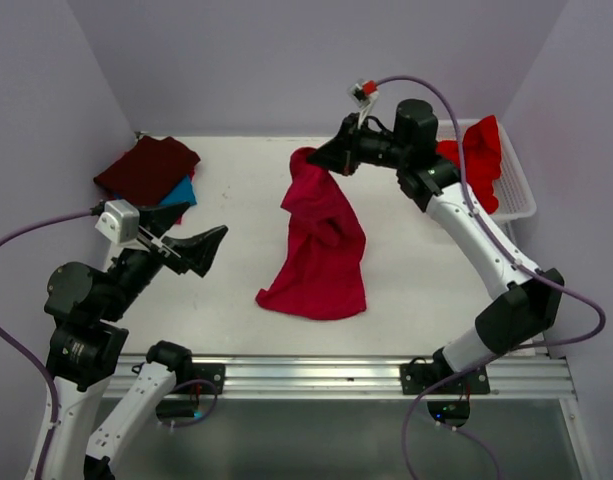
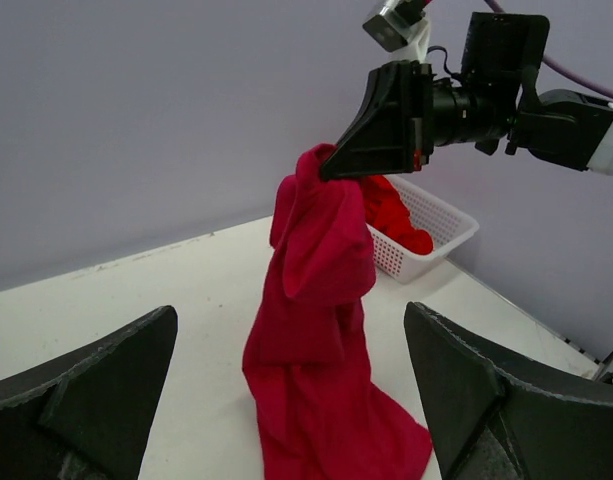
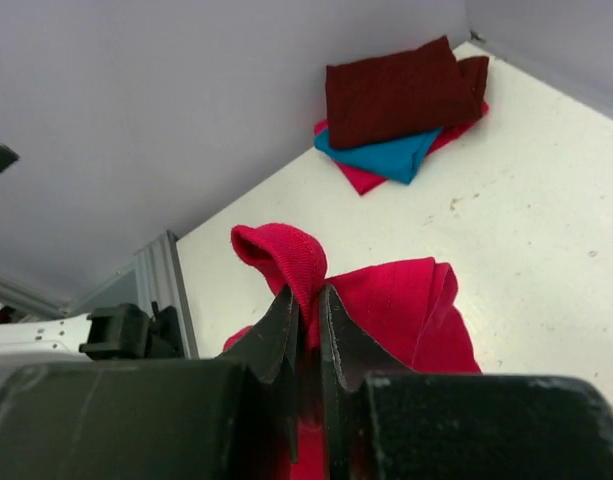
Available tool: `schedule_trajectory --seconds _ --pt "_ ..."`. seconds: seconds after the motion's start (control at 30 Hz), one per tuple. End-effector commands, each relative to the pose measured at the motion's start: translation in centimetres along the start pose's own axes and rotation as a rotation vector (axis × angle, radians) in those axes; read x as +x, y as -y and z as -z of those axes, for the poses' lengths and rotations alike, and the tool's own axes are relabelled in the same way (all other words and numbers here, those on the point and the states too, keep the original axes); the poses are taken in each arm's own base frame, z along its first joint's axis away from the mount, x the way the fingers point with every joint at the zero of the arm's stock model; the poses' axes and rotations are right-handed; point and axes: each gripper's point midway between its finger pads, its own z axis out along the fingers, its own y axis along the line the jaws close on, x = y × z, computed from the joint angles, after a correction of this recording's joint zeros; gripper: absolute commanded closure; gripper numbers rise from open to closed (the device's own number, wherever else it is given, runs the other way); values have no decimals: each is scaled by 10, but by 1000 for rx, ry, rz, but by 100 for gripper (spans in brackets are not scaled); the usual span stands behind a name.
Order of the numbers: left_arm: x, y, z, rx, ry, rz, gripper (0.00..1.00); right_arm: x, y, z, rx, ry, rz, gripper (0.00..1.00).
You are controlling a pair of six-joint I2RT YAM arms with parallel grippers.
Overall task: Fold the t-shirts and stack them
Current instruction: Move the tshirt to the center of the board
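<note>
Hanging from the right gripper (image 1: 323,166), the crimson-pink t-shirt (image 1: 321,250) is raised above the middle of the table (image 1: 236,290). The right gripper's 2 fingers are pressed together on a bunched fold at the top of the cloth, and in the right wrist view a small loop of fabric sticks out just past the fingertips. From that pinch the t-shirt drapes down in a loose, crumpled column. Its lower part spreads onto the table toward the near side, so the garment is partly lifted and partly resting.

The left gripper (image 1: 211,250) hovers over the near left part of the table with its fingers spread wide apart and nothing between them. It points toward the hanging t-shirt but stays well apart from it.

At the far left corner lies a stack of 3 folded t-shirts. The dark maroon t-shirt (image 1: 146,168) is on top, the teal blue t-shirt (image 1: 181,192) sticks out beneath it, and the pink-red t-shirt (image 3: 361,178) shows at the bottom edge of the pile.

At the far right stands a white lattice basket (image 1: 516,190) with the bright red t-shirt (image 1: 476,150) heaped inside, one part of it draped up over the far rim.
</note>
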Motion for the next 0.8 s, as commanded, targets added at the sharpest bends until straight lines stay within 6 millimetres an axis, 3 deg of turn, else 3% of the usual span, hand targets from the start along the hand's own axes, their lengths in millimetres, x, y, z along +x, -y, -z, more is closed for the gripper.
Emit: schedule_trajectory --seconds 0.0,0.07,0.13,0.17,0.2,0.23,0.3,0.4,0.5,0.57,0.67,0.77 --pt "2 -1 1 -9 -6 -5 0 3 -21 -25 -22 -44 97 100" --pt "4 -2 1 -9 -9 -3 0 34 -16 -45 -21 -128 69 100" --pt "9 -4 0 -16 -17 1 0 62 -27 -64 -50 -187 65 100" --pt "9 -4 1 -17 -15 1 0 82 -20 -74 -40 -231 51 100" --pt "13 -6 0 -21 -23 3 0 94 -29 -82 -65 -258 51 62" --pt "14 -6 1 -23 -24 4 0 103 -28 -87 -68 -275 46 38" --pt "15 -7 1 -27 -28 4 0 120 -25 -97 -45 -301 54 19" --pt "16 -9 2 -37 -31 1 0 115 -16 -96 26 -268 79 6" --pt "19 -12 3 -51 -37 0 0 98 -12 -85 95 -222 121 2" --pt "23 -16 1 -72 -45 6 0 84 1 -78 203 -183 145 2" --pt "44 -24 -5 -101 -99 65 0 62 22 -54 406 -107 157 3" --pt "85 -37 -15 -158 -197 183 0 51 37 -28 569 -59 152 6"
